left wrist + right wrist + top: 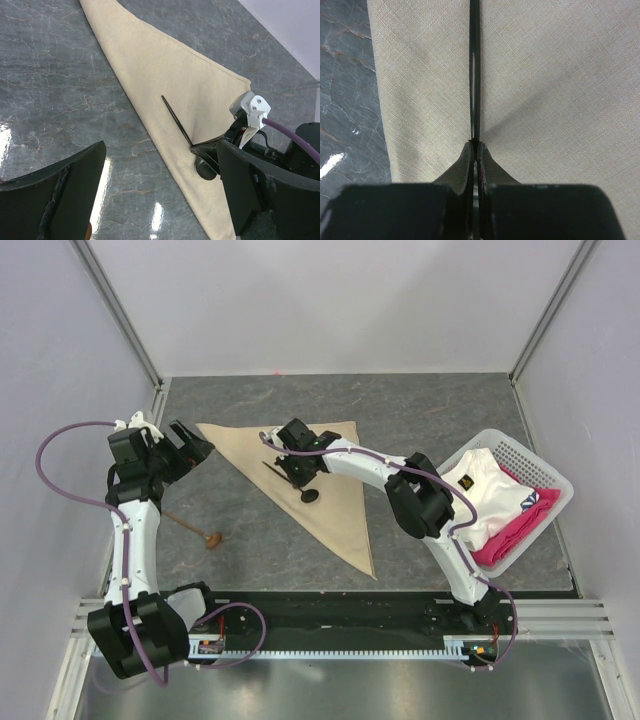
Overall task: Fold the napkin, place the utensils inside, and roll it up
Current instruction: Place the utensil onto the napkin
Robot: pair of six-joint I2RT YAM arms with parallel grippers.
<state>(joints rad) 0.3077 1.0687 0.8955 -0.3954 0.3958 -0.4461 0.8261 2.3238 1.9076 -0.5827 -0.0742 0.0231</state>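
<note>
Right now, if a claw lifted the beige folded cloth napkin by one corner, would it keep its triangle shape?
Probably not: the beige folded cloth napkin lies flat and thin with a soft weave, so it would likely droop and unfold. Pushed across the grey table, it would probably bunch rather than slide.

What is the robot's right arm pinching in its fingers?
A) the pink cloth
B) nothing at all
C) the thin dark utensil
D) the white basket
C: the right arm's fingers are pressed shut on the thin dark utensil, and its handle sticks out from between them over the beige napkin.
</note>
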